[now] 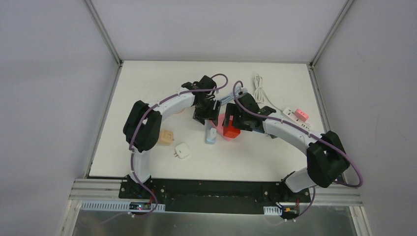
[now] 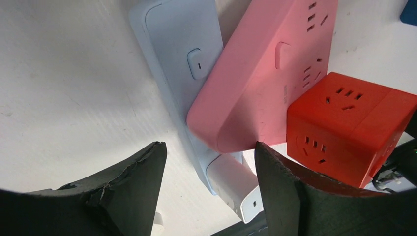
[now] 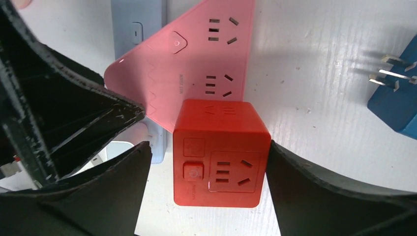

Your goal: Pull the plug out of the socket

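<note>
Top external: L hand (image 1: 210,122), R hand (image 1: 231,125) spread, side by side.

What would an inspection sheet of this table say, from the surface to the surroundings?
Surface: white tabletop, lightly scuffed.
Job's things: red cube plug seated in the pink power strip.
Clutter: pale blue power strip with white plug, blue plug, peach cube, white square adaptor, white strip carrying a pink plug.
Tools: left tool open at the pink power strip's corner; right tool open astride the red cube plug.
Cables: loose white cord at the back; purple cables along both arms.
Surroundings: grey walls, metal frame rails.
</note>
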Robot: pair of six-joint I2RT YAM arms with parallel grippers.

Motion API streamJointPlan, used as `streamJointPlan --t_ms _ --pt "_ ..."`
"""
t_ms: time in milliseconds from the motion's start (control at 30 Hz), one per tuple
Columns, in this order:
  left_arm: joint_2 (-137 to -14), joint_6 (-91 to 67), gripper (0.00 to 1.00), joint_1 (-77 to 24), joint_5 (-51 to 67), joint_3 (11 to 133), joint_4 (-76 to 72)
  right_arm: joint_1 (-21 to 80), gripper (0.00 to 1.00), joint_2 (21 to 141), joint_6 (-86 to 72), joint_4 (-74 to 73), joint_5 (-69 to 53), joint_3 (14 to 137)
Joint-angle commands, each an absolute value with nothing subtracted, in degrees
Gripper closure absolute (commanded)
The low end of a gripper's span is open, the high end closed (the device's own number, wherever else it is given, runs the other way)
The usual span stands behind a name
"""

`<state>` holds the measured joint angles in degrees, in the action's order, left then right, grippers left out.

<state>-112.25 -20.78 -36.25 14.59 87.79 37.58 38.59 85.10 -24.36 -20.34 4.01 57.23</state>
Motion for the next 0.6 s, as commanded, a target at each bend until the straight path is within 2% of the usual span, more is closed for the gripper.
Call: streamJointPlan --t_ms 0,200,267,433,567 --pt "-112.8 -24.6 0.32 -35.2 17.8 89.9 36.4 38.6 0.13 85.4 -26.0 -21.8 2.5 59.8" --pt "-113.3 -29.1 0.32 -34.0 21.1 88.8 31.9 38.6 0.14 84.1 -29.1 -20.9 1.2 56.7" --pt "-114.2 -30.0 0.32 -34.0 20.9 88.9 31.9 38.6 0.19 84.5 -29.6 -21.3 1.5 56.8" --pt "-116.3 -31.7 0.32 -34.0 22.2 88.7 31.2 38.5 0.4 87.9 -31.1 -24.9 1.5 59.6" --pt "-117.9 -32.6 0.34 -34.0 19.9 88.4 33.4 38.6 0.5 88.4 -31.6 -25.0 1.7 60.6"
